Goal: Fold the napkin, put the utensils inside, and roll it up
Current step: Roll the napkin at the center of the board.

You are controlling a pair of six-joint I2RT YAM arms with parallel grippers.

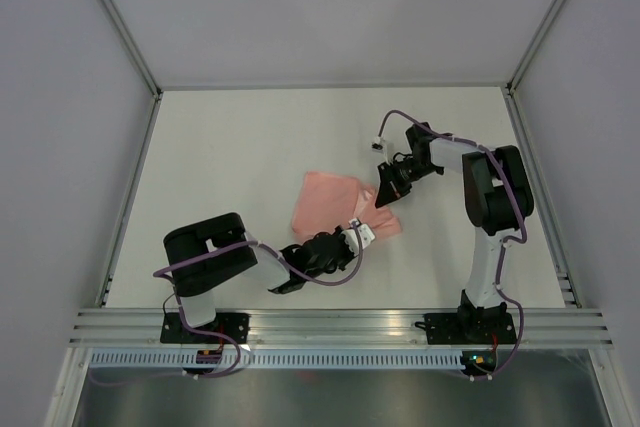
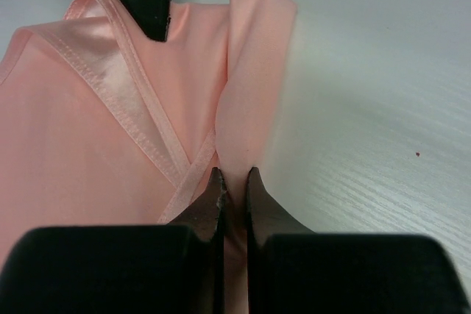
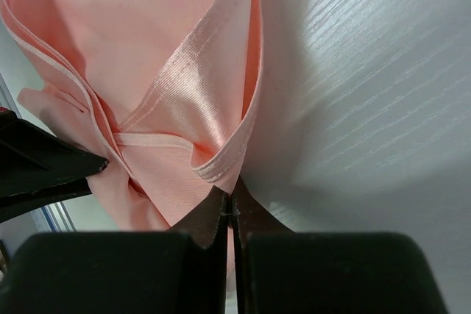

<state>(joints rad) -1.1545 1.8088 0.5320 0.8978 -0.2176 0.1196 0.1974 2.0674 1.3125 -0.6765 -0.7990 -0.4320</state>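
The pale pink napkin [image 1: 328, 205] lies partly folded near the middle of the table. My left gripper [image 1: 361, 232] is shut on its near right edge; the left wrist view shows the cloth [image 2: 110, 145] pinched between the jaws [image 2: 234, 178]. My right gripper [image 1: 386, 193] is shut on the far right corner; the right wrist view shows the hemmed edge [image 3: 184, 101] clamped at the tips [image 3: 231, 200]. Both hold the cloth slightly lifted. The other gripper's finger shows at each wrist view's edge. No utensils are in view.
The white table [image 1: 250, 147] is bounded by aluminium rails on the left [image 1: 130, 197], the right [image 1: 540, 197] and the near side [image 1: 340, 325]. Grey walls stand behind.
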